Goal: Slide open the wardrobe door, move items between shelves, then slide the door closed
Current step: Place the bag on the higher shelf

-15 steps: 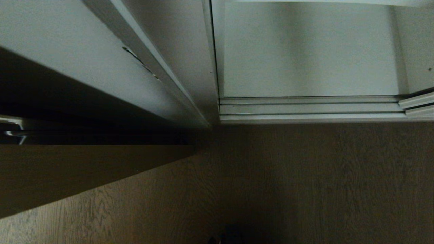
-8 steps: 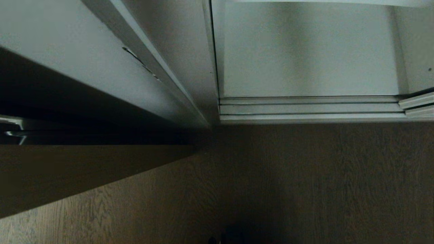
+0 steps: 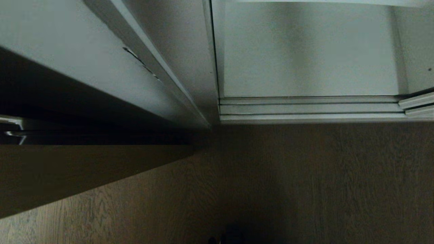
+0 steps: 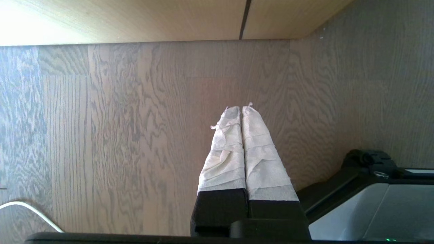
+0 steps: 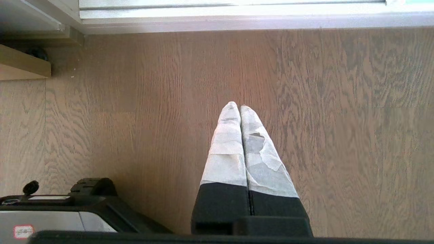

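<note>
The left gripper hangs over the wood floor with its two taped fingers pressed tight together and nothing between them, and the right gripper hangs the same way, closed and empty, near the white bottom track of the wardrobe. In the head view neither gripper shows, and the wardrobe stands open in front. You can see a bare white shelf inside, and the end of the sliding wardrobe door peeks in at the far right on its rails.
</note>
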`<state>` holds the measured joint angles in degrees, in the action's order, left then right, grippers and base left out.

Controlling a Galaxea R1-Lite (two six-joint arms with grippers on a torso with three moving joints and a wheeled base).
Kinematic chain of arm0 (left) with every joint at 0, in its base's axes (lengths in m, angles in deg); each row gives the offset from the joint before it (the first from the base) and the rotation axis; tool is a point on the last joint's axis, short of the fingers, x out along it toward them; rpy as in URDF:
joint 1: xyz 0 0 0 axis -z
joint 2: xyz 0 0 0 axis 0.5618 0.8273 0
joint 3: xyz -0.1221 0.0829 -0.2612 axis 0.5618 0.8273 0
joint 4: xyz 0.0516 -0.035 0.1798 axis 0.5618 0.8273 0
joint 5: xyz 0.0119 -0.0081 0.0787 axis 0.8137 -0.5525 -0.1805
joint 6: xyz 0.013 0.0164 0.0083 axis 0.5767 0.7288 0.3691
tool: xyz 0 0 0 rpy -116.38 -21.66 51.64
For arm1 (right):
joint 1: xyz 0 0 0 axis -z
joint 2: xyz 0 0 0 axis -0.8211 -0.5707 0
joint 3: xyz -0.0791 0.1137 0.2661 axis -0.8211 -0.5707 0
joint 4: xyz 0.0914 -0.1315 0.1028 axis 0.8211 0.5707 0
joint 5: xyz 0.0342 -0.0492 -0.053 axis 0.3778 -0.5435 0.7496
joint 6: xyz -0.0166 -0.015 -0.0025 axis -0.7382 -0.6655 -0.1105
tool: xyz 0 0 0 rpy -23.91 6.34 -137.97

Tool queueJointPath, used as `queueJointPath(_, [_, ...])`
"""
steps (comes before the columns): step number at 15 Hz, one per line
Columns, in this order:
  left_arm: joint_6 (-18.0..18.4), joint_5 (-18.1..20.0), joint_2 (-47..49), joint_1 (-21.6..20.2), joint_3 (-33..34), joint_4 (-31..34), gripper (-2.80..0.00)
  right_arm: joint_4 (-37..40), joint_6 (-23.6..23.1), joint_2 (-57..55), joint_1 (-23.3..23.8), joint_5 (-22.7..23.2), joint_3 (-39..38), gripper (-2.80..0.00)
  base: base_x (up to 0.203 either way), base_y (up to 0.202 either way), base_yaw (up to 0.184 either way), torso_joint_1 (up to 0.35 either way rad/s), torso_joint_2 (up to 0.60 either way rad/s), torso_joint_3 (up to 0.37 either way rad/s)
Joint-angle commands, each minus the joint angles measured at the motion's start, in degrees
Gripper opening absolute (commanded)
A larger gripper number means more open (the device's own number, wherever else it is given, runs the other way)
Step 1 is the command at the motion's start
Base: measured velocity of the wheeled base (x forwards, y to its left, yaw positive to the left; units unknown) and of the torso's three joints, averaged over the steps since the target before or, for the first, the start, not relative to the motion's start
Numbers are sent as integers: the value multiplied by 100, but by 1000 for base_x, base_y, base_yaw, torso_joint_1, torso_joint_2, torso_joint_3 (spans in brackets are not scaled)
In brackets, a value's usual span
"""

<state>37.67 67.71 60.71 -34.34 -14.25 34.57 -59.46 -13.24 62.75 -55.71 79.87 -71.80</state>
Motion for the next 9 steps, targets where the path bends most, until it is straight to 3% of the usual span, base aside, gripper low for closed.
queueJointPath(1, [-1,-2,-1,-2,0,-2,-280,16,-21,2,-2,-1,-2,-280,0,0,0,0,0,0])
queueJointPath(4, [-1,-2,-1,-2,0,-2,-280,141,-54,2,-2,38,-2,-280,0,0,0,0,0,0])
queueJointPath(6, [-1,-2,-1,-2,0,7,-280,922,-59,-4,-1,10,68,-280,0,0,0,0,0,0])
queueJointPath(9, [-1,-2,-1,-2,0,-2,-280,993,-123,2,0,8,104,-280,0,0,0,0,0,0])
